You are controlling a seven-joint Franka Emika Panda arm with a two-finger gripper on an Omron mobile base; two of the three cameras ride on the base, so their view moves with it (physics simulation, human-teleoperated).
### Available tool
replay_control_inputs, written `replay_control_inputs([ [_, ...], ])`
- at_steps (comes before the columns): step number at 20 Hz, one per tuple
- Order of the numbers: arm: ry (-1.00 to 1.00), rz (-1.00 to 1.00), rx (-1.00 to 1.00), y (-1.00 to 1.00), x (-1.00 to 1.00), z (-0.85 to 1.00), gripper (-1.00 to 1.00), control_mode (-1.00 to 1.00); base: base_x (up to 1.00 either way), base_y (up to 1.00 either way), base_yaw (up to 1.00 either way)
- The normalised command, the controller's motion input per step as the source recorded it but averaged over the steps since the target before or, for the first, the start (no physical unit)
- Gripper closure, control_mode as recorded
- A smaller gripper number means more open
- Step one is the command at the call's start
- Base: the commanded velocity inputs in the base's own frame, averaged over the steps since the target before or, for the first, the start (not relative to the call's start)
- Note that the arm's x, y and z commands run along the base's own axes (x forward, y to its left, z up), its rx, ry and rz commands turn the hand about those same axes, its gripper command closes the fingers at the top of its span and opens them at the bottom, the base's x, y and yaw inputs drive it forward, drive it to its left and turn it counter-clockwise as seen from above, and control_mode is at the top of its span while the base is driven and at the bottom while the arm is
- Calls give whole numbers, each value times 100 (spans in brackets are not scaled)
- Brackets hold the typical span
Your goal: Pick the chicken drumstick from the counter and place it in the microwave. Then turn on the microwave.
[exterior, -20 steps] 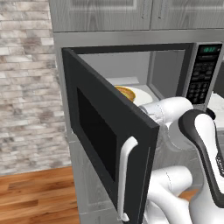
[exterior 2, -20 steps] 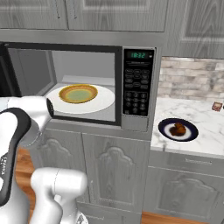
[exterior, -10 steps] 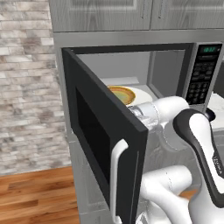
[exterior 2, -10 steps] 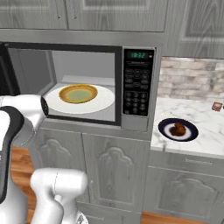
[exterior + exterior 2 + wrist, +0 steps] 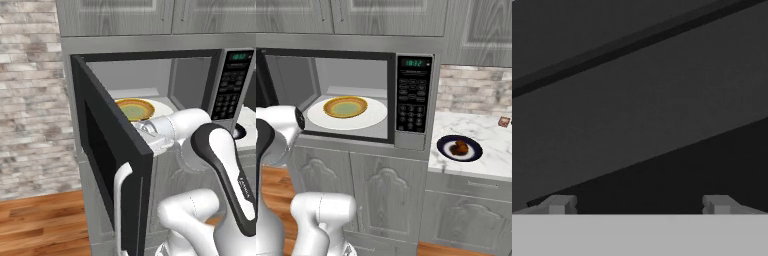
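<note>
The chicken drumstick [image 5: 459, 148] lies on a dark blue plate [image 5: 444, 148] on the counter [image 5: 491, 160], right of the microwave [image 5: 412, 100]. The microwave's door [image 5: 100, 150] stands swung out to the left. Inside, a yellow-brown bowl [image 5: 346, 106] rests on the white turntable [image 5: 373, 117]. My gripper [image 5: 638, 204] is open, its fingertips [image 5: 559, 202] wide apart and close to the door's dark inner face, with nothing between them. In the left base view my hand [image 5: 155, 131] sits just behind the door's free edge.
Grey cabinets [image 5: 381, 190] run below the microwave and above it. A brick wall [image 5: 30, 100] and a wooden floor [image 5: 45, 220] lie to the left. A small brown item [image 5: 503, 121] sits at the back of the counter.
The door has swung further open to the left, and my hand has followed its edge leftward. The gripper has stayed open.
</note>
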Motion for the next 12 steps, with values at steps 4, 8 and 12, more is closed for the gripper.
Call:
replay_control_inputs([
  [4,-7,0,0,18,0,0,-100,-100,0,0,0],
  [8,-5,0,0,17,0,0,-100,-100,0,0,0],
  [12,-2,0,0,14,0,0,-100,-100,0,0,0],
])
